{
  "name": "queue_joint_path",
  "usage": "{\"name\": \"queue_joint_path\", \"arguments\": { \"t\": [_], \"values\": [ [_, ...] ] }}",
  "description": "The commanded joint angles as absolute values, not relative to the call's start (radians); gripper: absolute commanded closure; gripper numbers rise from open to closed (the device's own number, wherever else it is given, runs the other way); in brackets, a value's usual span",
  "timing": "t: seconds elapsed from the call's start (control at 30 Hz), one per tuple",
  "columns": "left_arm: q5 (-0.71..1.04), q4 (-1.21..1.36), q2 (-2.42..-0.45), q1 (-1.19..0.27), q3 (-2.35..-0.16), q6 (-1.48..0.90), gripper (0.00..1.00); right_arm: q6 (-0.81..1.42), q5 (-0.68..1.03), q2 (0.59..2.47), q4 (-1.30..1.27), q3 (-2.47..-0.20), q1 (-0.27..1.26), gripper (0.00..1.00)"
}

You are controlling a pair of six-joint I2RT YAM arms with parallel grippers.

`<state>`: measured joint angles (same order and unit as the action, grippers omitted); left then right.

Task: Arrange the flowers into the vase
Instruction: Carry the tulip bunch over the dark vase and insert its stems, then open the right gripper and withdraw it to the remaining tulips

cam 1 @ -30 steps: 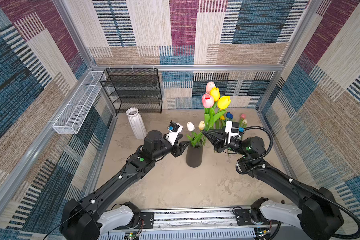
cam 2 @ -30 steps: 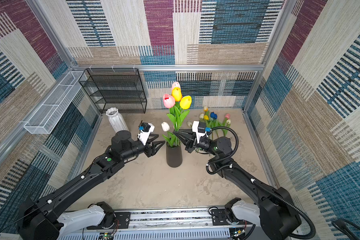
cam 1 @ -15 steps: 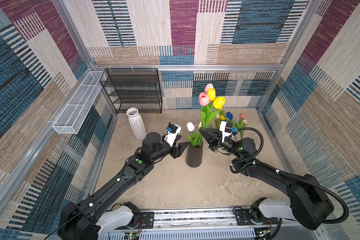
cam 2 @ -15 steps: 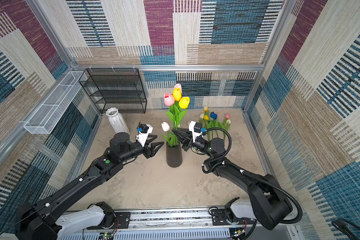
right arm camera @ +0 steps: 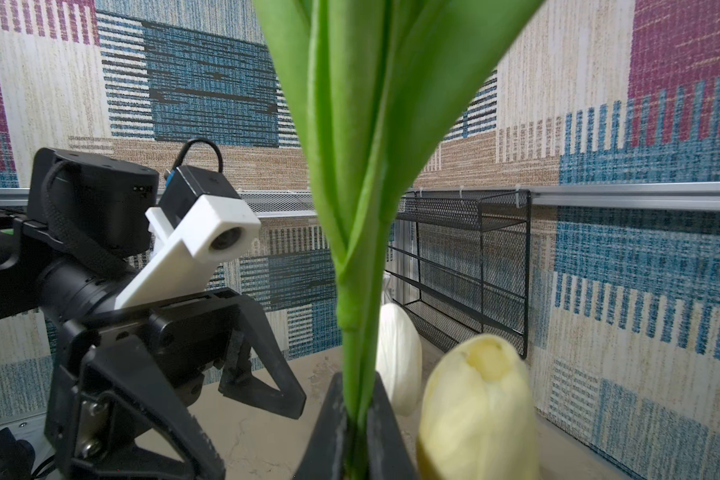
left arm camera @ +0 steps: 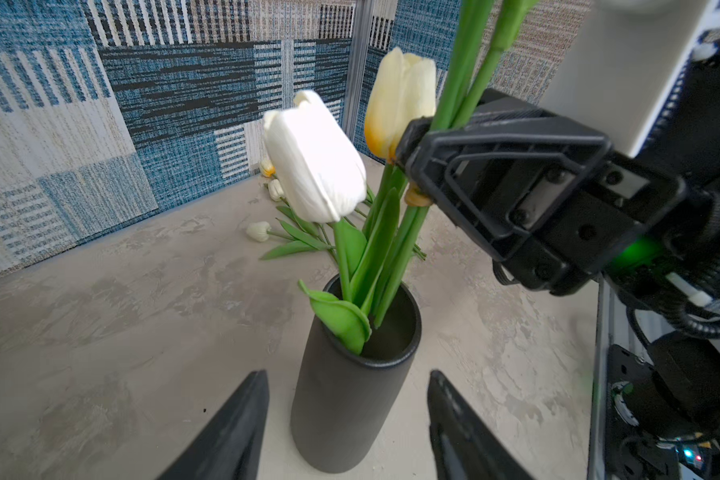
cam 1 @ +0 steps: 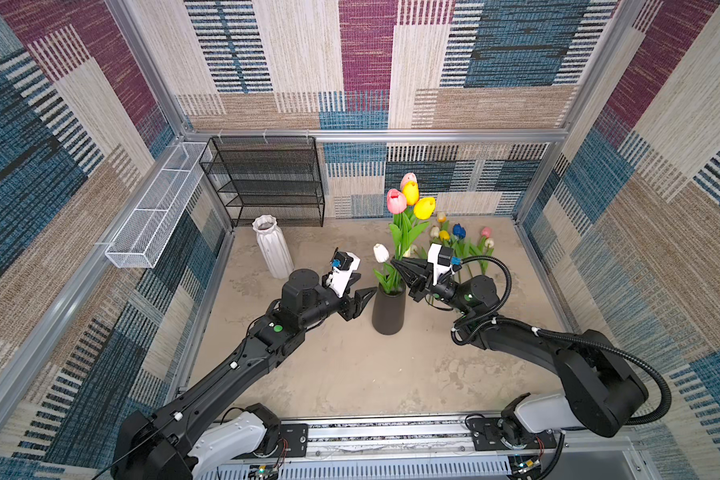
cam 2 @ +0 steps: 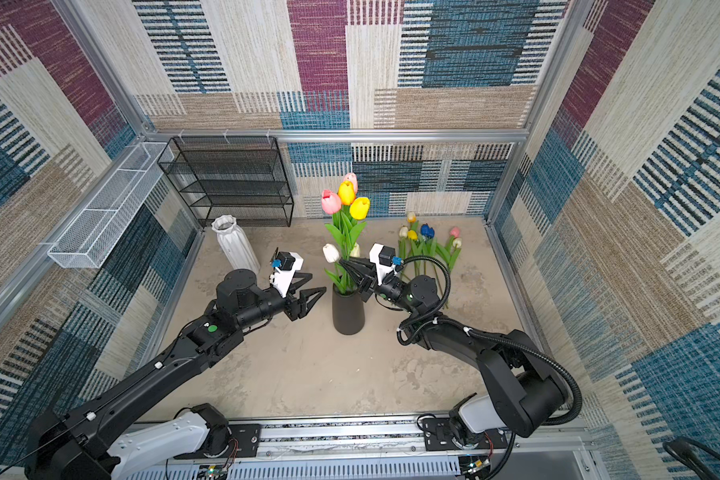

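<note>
A dark cylindrical vase (cam 1: 388,309) (cam 2: 348,309) (left arm camera: 350,395) stands mid-floor, with a white tulip (cam 1: 381,252) (left arm camera: 314,166) and a cream tulip (left arm camera: 400,99) (right arm camera: 476,407) in it. My right gripper (cam 1: 395,263) (cam 2: 344,262) (right arm camera: 356,388) is shut on the green stems of a tall bunch with pink and yellow heads (cam 1: 410,195) (cam 2: 346,197). Those stems run down into the vase mouth. My left gripper (cam 1: 364,289) (cam 2: 316,283) (left arm camera: 348,374) is open at the vase's left side, holding nothing. More flowers (cam 1: 460,241) (cam 2: 427,239) lie at the back right.
A white ribbed vase (cam 1: 272,247) (cam 2: 234,245) stands at the back left. Behind it a black mesh shelf (cam 1: 267,183) (cam 2: 229,183) lines the back wall. A white wire basket (cam 1: 159,203) hangs on the left wall. Patterned walls close in the left, back and right sides.
My right gripper has carried the tall bunch leftwards until it sits over the dark vase. The left gripper's jaws have spread slightly; that arm has hardly moved.
</note>
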<state>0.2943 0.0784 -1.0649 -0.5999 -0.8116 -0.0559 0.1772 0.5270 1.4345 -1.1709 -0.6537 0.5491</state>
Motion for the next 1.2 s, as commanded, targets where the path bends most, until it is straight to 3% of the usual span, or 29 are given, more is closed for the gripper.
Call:
{"name": "queue_joint_path", "arguments": {
  "t": [0.0,0.37,0.73,1.0,1.17],
  "values": [
    [0.298,0.127,-1.060,-0.600,-0.807,-0.059,0.36,0.146,0.509,1.449,-1.229,-0.650,0.561,0.92],
    [0.287,0.138,-1.057,-0.600,-0.792,-0.057,0.34,0.113,0.507,1.465,-1.240,-0.598,0.572,0.88],
    [0.280,0.145,-1.053,-0.600,-0.788,-0.060,0.32,0.072,0.483,1.454,-1.197,-0.584,0.572,0.56],
    [0.249,0.111,-0.964,-0.600,-0.746,-0.069,0.31,0.034,0.451,1.360,-1.122,-0.529,0.572,0.46],
    [0.213,0.064,-0.879,-0.600,-0.686,-0.065,0.20,-0.010,0.411,1.259,-1.020,-0.500,0.572,0.34]
  ]
}}
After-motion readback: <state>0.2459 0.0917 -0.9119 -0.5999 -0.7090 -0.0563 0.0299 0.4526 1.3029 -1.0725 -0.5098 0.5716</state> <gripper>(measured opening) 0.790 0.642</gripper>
